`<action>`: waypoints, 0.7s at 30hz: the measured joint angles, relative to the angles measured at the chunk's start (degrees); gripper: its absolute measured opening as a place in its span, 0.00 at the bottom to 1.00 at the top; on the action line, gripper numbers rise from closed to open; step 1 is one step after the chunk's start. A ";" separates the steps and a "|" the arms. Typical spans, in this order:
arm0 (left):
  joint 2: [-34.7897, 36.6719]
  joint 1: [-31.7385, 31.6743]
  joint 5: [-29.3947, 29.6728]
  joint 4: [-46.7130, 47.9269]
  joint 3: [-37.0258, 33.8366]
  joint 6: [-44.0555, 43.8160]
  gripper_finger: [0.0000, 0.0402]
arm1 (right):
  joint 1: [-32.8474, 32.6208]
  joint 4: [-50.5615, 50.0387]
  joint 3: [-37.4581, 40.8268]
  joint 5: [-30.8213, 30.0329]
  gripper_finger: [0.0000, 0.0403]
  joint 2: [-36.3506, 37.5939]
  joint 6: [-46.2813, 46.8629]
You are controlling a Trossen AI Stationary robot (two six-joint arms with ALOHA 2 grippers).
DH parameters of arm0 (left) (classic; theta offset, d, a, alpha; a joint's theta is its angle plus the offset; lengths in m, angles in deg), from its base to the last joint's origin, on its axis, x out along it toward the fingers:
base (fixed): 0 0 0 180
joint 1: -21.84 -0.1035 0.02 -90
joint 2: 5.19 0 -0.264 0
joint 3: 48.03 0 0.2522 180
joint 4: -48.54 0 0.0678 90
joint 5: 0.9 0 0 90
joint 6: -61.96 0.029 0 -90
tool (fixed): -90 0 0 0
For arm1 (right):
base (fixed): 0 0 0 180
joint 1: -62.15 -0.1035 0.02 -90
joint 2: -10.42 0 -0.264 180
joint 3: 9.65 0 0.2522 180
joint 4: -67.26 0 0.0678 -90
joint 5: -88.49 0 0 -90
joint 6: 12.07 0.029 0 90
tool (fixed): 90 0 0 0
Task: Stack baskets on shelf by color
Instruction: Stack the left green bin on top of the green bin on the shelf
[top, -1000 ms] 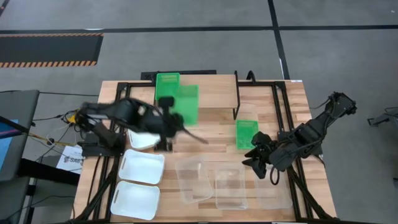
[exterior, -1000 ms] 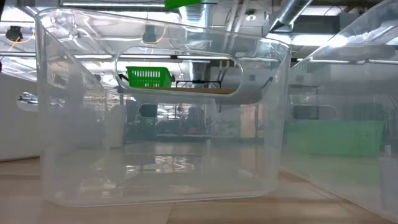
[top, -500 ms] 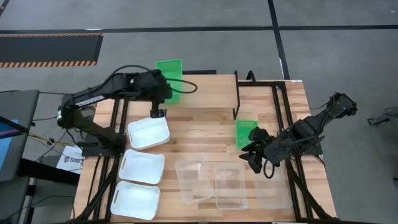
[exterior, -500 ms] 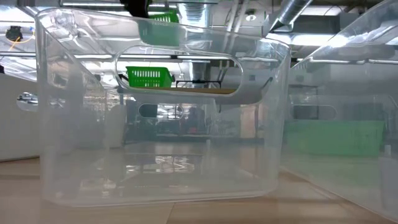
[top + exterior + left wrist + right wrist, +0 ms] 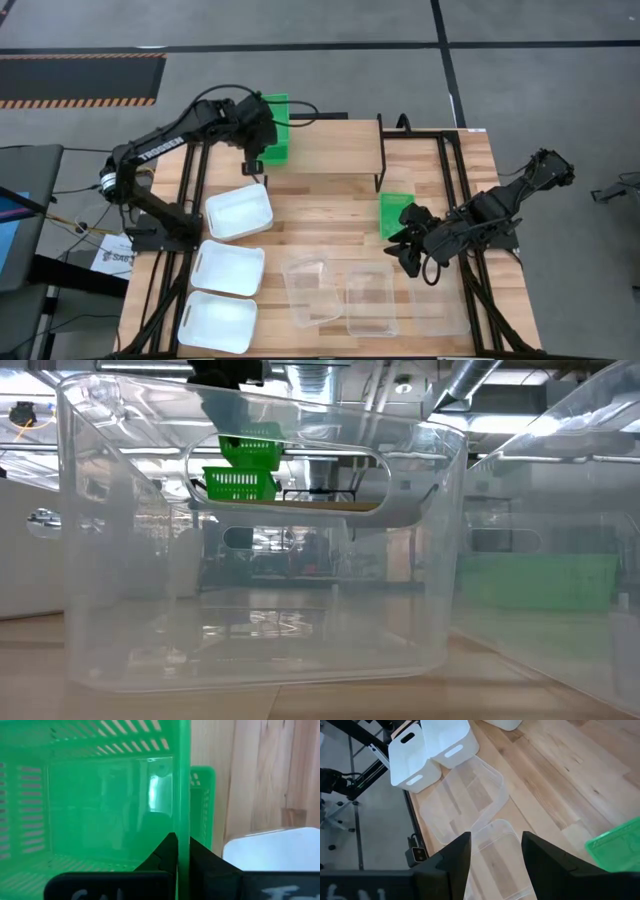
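Green basket [image 5: 276,140] hanging in the left gripper [image 5: 262,152] over the shelf [image 5: 330,147].
Fingers are pinching its wall, right above a second green basket [image 5: 239,485] (already on the shelf); the right gripper [image 5: 403,250] is waiting half open, holding nothing, beside a third green basket [image 5: 394,213].

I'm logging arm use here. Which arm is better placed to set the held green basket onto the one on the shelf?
Left: the left gripper grips the held green basket just above the shelf basket. The right gripper hangs open by the clear baskets.
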 joint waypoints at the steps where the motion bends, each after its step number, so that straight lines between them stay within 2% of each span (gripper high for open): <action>1: 0.00 -0.12 0.00 -0.01 0.00 0.48 0.00 | 0.02 0.03 0.00 0.00 0.50 0.00 0.04; 5: 0.00 -0.20 0.29 -0.58 0.00 2.89 0.00 | 0.00 0.07 -0.02 0.01 0.50 0.00 0.59; 21: 0.00 -0.75 0.05 -0.70 0.02 3.57 0.00 | 0.39 0.15 -0.02 0.00 0.50 0.00 0.61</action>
